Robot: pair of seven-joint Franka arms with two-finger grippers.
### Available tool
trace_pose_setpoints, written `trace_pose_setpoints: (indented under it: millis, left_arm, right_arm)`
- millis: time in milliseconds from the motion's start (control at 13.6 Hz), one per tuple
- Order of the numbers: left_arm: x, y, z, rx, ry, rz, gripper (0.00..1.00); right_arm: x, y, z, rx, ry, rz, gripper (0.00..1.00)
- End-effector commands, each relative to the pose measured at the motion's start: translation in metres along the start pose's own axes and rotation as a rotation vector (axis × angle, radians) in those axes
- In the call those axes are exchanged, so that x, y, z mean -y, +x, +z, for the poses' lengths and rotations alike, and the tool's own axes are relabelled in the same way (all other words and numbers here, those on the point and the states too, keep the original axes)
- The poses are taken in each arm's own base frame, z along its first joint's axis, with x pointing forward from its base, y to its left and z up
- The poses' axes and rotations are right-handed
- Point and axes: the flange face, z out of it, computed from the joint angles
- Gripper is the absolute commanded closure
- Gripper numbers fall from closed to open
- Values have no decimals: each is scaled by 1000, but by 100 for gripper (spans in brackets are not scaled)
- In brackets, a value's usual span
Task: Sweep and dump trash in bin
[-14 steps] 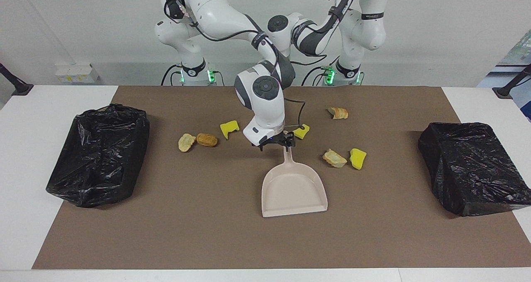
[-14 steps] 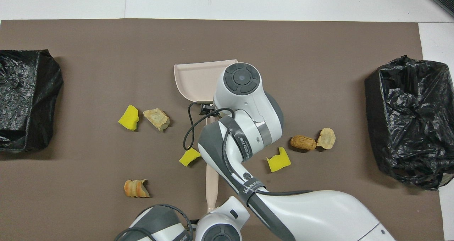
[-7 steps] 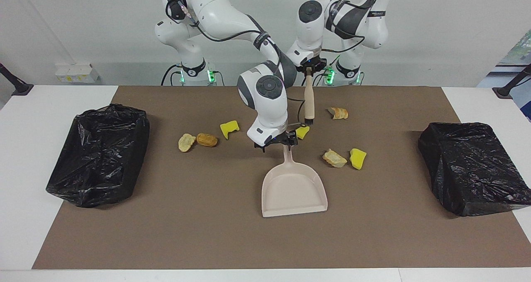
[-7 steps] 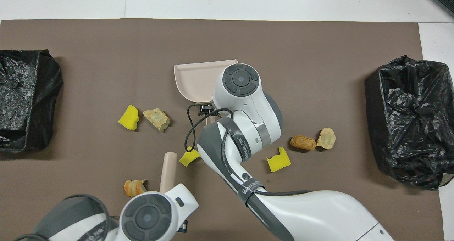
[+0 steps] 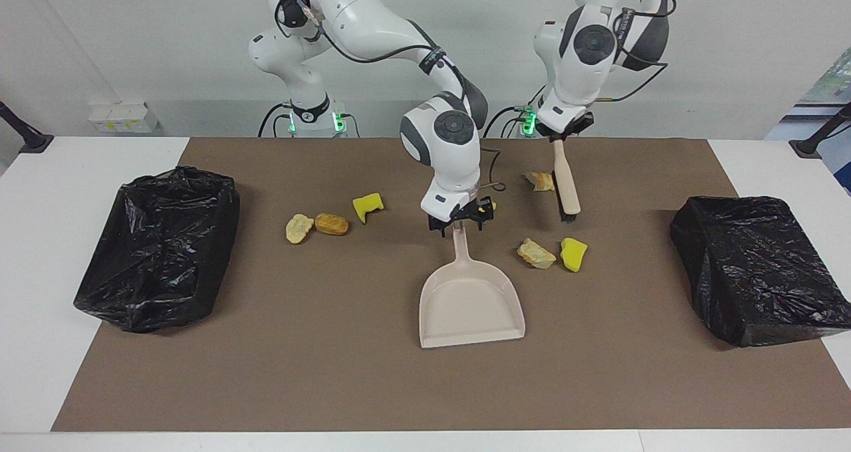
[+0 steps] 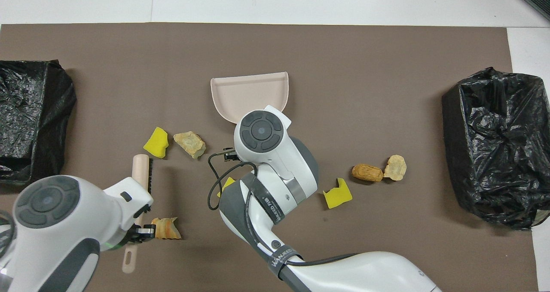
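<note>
Left claw (image 5: 563, 130) is clamped tight on the brush (image 5: 567, 187) handle, holding it up over the mat (image 5: 319, 372) toward the left arm's end of the counter (image 5: 40, 252); the brush is roughly level, bristle end pointing away from the robots, just beside a striped brown crust (image 5: 541, 181). The bristles don't touch the mat. Right claw (image 5: 460, 218) sits low at the tip of the dustpan (image 5: 469, 299) handle; its fingers are still spread wide, just starting to close. The beige dustpan lies flat mid-mat, handle pointing at the robots, its open mouth facing away from them.

Trash, all loose on the mat, none in the pan:
- tan lump (image 5: 535, 253) and yellow sponge chunk (image 5: 573, 254) side by side, beside the dustpan toward the left arm's end
- small yellow sponge bit (image 6: 227, 186) right by the right claw, mostly hidden in the facing view
- notched yellow sponge (image 5: 367, 206), brown roll (image 5: 331, 223) and pale tan lump (image 5: 298, 228) in a loose row toward the right arm's end, the last two touching

Two black-bagged bins: one (image 5: 159, 246) at the right arm's end, one (image 5: 758, 269) at the left arm's end, both half on the mat.
</note>
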Motion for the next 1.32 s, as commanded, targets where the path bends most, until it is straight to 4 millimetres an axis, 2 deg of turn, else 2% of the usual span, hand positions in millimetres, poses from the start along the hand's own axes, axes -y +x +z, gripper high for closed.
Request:
trace_pose_setpoints:
  millis: [0,220,367,514,661,735,808,882,955,1102,1249]
  left_arm:
    - [26,30,5,-115,-38,19,100]
    - [62,83,33,-173,-51,101,100]
    - [67,118,53,-219,-51,107,100]
    - [73,139,52,-233,-45,148,100]
    - [64,139,58,-220,-39,185,100]
    - [58,137,62,-205,-37,196,100]
    - [44,132,62,-191,-31,227,100]
    - [36,127,64,-161,-26,245,100]
    - [23,120,64,-136,-18,274,100]
    - [6,103,65,-59,-2,319,100]
    - [-13,82,65,-11,16,362,100]
  right_arm:
    - [-7,-5,-10,-45,-66,-4,16]
    - [-5,-2,-10,-86,-69,34,19]
    - [-7,-6,-9,-79,-72,38,19]
    - [-7,-9,-7,-73,-73,43,24]
    - [-7,-10,-7,-68,-68,53,39]
    - [-7,-12,-6,-64,-67,54,57]
    - [-6,-12,-8,-64,-67,53,76]
    - [-6,-11,-8,-63,-68,52,91]
    - [-6,-10,-10,-62,-67,51,99]
    - [-9,-5,-13,-69,-61,56,100]
    - [-28,5,-24,-73,-64,22,100]
